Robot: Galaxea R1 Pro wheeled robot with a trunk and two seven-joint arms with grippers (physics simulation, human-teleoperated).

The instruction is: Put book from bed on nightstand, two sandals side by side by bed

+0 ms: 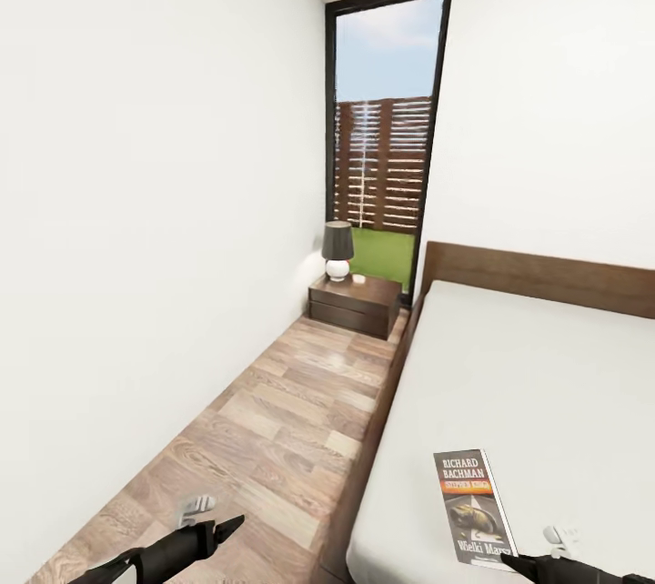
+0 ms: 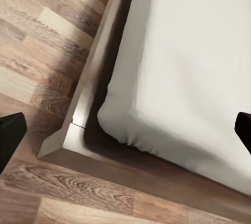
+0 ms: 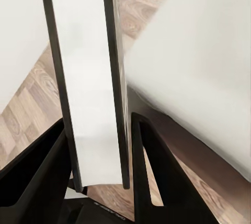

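- Currently the right gripper (image 3: 99, 182) is clamped on the book (image 1: 473, 508), lifted edge-on just above the bed (image 1: 546, 384).
- Left gripper (image 1: 218, 531) hangs spread apart above the wood-plank floor (image 1: 282, 420).
- Nightstand (image 1: 355, 304) stands beside the headboard.

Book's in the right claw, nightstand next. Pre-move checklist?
1. Grip: the right claw has a finger on each side of the book, held by one edge. Ok.
2. Book lifted off the bed: cannot tell, in the head view it looks low over the mattress.
3. Left claw open, empty, over the bed's corner. Ok.
4. Nightstand in sight by the window. Ok.
5. Free spot on its top: the lamp and a small white object take the left part, and the right part looks bare. Ok.
6. Route over the floor between wall and bed. Ok.
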